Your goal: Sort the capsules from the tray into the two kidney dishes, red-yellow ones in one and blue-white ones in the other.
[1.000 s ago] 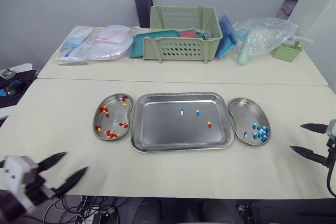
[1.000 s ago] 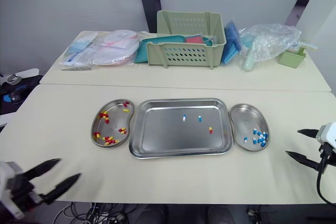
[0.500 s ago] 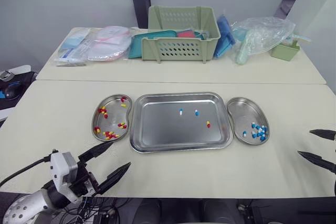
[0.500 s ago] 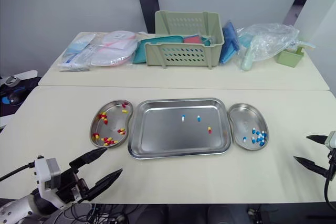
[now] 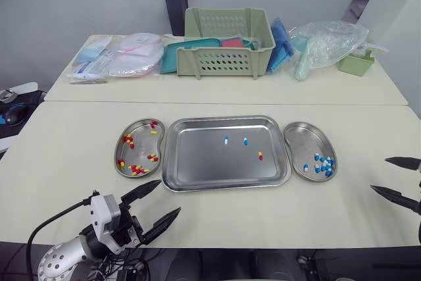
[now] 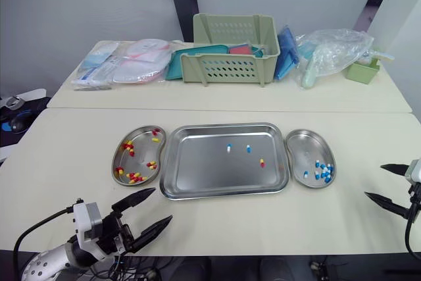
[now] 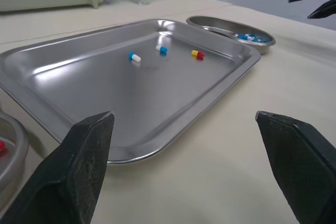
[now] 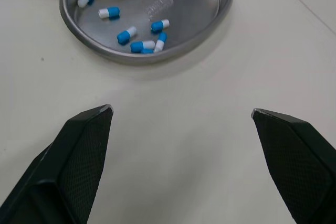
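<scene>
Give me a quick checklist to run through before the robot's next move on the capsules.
1. Left gripper open, empty: ok.
2. Right gripper open, empty: ok.
3. Tray emptied: not ok; two blue-white capsules and one red-yellow capsule lie in it.
4. Left kidney dish holds red-yellow only: ok.
5. Right kidney dish holds blue-white only: ok.

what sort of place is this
Likely a mock clinic or pharmacy bench in a lab: a shiny steel kidney dish beside a flat rectangular steel tray with loose capsules, and clear-bagged medical supplies behind.
</scene>
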